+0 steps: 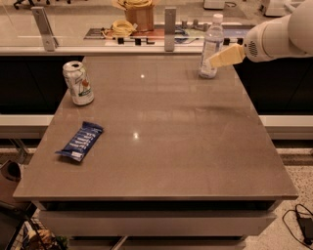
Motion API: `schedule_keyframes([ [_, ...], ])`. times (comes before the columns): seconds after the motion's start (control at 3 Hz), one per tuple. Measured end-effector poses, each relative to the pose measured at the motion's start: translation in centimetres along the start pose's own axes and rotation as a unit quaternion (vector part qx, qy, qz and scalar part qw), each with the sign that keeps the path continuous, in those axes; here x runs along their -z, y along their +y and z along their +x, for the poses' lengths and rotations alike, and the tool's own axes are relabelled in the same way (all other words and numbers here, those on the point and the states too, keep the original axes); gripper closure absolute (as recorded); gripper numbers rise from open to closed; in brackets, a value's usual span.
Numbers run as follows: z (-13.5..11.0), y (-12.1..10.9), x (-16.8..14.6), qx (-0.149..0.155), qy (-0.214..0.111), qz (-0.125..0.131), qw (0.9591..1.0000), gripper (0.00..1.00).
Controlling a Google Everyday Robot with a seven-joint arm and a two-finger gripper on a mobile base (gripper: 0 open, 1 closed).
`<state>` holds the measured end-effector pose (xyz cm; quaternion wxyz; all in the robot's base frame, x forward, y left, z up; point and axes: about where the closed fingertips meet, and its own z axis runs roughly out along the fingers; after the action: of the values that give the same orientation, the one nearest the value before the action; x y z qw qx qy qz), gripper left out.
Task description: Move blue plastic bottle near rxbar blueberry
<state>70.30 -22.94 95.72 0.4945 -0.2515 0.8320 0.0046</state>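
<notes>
The blue plastic bottle (211,46), clear with a white cap, stands upright at the table's far right edge. The rxbar blueberry (80,141), a dark blue wrapper with white lettering, lies flat near the front left of the table. My gripper (215,60) reaches in from the upper right on a white arm. Its cream-coloured fingers (226,56) sit at the bottle's right side, about mid-height, overlapping the bottle in view.
A green-and-white soda can (78,83) stands at the left of the table, behind the bar. Behind the grey table (166,136) runs a counter with metal posts (169,22), cables and a basket (139,12). A cable lies on the floor at lower right.
</notes>
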Motion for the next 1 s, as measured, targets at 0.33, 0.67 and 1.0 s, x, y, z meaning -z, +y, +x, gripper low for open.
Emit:
schedule_keyframes([
  [0.33,-0.9,-1.4,-1.7,-0.019,-0.03,0.011,0.9993,0.0],
  [0.67,-1.7,-2.0,-3.8,-0.046,-0.068,0.013,0.9966,0.0],
  [1.0,-2.7,-1.7,-6.0,-0.069,-0.102,-0.001,0.9924,0.0],
])
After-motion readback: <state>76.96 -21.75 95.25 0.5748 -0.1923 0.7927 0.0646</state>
